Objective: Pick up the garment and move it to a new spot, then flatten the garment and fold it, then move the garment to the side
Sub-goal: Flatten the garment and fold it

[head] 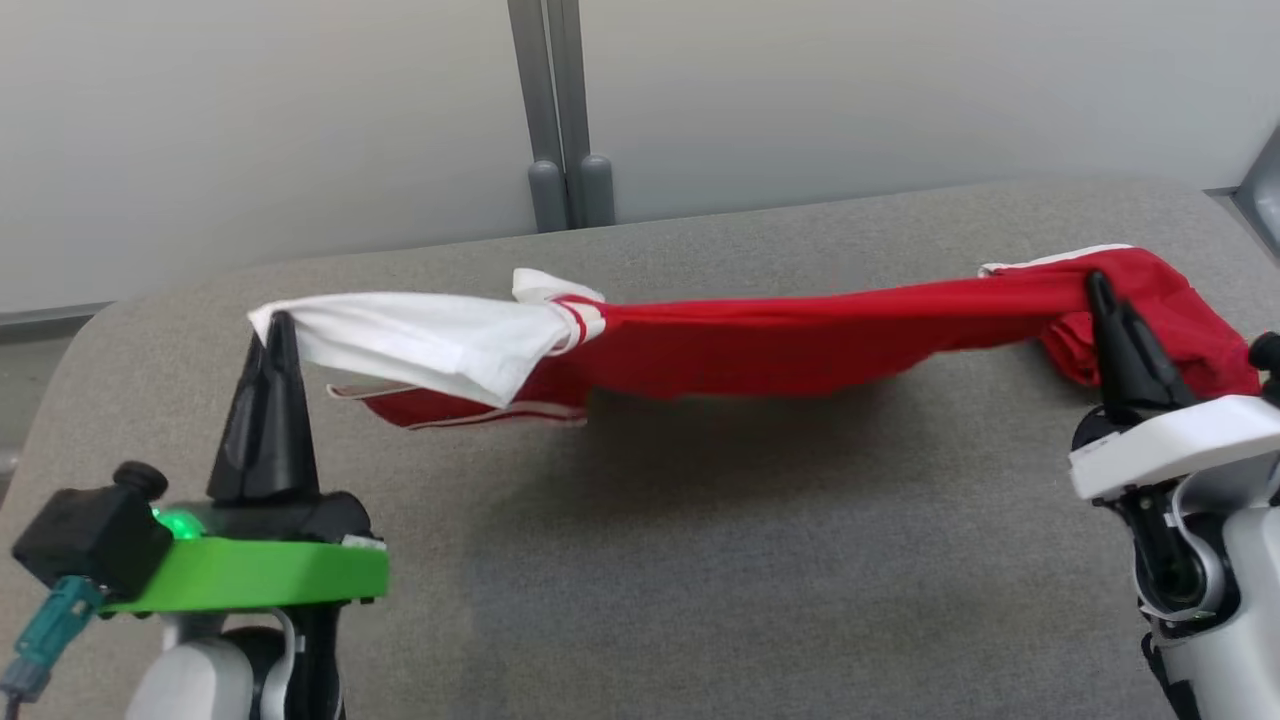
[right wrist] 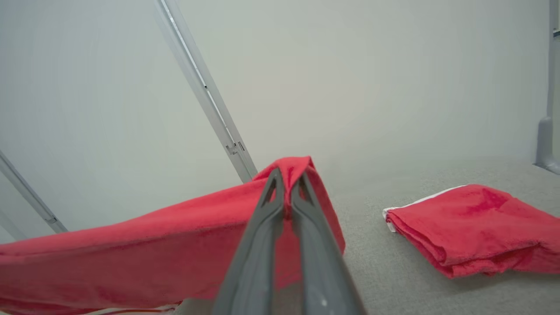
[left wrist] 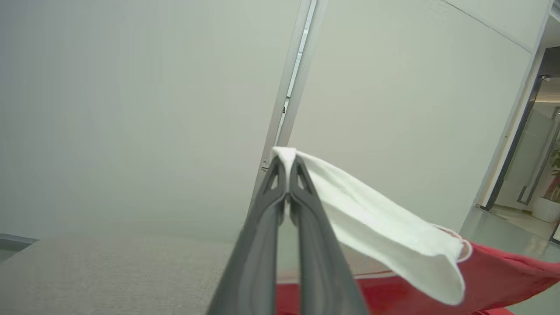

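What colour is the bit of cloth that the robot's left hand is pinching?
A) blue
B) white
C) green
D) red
B: the left gripper has its jaws shut on the white end of the garment, while the right gripper pinches a red part.

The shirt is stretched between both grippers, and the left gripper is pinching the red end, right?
No, the left gripper is pinching the white end of the shirt, as the left wrist view shows. The right gripper holds the red end. The shirt is stretched between both grippers.
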{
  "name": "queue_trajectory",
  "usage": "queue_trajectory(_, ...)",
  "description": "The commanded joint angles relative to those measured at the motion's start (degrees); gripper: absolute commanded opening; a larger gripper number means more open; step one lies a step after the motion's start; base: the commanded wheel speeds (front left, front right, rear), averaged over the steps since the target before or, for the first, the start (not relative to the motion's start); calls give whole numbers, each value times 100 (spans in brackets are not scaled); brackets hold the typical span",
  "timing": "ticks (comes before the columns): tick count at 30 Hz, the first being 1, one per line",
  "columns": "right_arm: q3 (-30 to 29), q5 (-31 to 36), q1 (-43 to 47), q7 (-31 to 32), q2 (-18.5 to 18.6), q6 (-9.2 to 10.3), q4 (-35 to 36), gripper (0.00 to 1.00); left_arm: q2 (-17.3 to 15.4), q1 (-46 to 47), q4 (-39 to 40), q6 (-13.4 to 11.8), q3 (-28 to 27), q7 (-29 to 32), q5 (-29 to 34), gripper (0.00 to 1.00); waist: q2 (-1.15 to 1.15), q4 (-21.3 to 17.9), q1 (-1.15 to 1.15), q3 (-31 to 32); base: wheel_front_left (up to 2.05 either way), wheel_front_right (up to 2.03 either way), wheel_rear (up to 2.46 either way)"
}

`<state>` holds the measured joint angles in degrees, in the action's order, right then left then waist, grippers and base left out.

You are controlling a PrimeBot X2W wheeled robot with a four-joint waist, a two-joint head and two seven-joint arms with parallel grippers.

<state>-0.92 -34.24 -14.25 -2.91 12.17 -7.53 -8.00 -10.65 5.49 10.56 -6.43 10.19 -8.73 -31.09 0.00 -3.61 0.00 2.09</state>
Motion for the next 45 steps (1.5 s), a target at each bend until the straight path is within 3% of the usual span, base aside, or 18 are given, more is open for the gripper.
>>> queue_trajectory(1, -137, -85, 144, 128, 32, 8, 383, 0, -137, 152, 282, -48, -60, 60, 121, 0, 0, -84, 0, 90, 0, 0, 0)
queue_trajectory(12, -1011, -430, 314, 1490, -207, 5, 3071, 0, -785, 1326, 2180, -73, -11, 1102, 535, 0, 0, -108, 0, 118, 0, 0, 0)
queue_trajectory(16, -1109, -384, 177, 1956, -355, 4, 3476, 0, -889, 1845, 2208, -22, 40, 1518, 497, 0, 0, -80, 0, -34, 0, 0, 0)
queue_trajectory(21, -914, -252, -230, 2326, -484, 2, 3265, 0, -921, 2498, 1757, 95, 84, 1948, 254, 0, 0, -55, 0, -556, 0, 0, 0)
queue_trajectory(25, -539, 89, -1205, 2296, -373, 2, 2548, 0, -1126, 3345, 908, 341, 90, 2060, 338, 0, 0, -48, 0, -1205, 0, 0, 0)
queue_trajectory(31, -44, 933, -3647, 1477, -439, 3, 405, 0, -1270, 5415, -999, 766, 200, 1717, 780, 0, 0, -50, 0, -1959, 0, 0, 0)
queue_trajectory(39, 257, 2048, -6250, -117, -611, 3, -2491, 0, -923, 7888, -3250, 832, 481, 413, 1552, 0, 0, 2, 0, -2452, 0, 0, 0)
queue_trajectory(45, 295, 2429, -6832, -803, -680, 3, -3951, 0, -498, 7951, -4379, 916, 636, -198, 1470, 0, 0, 239, 0, -3096, 0, 0, 0)
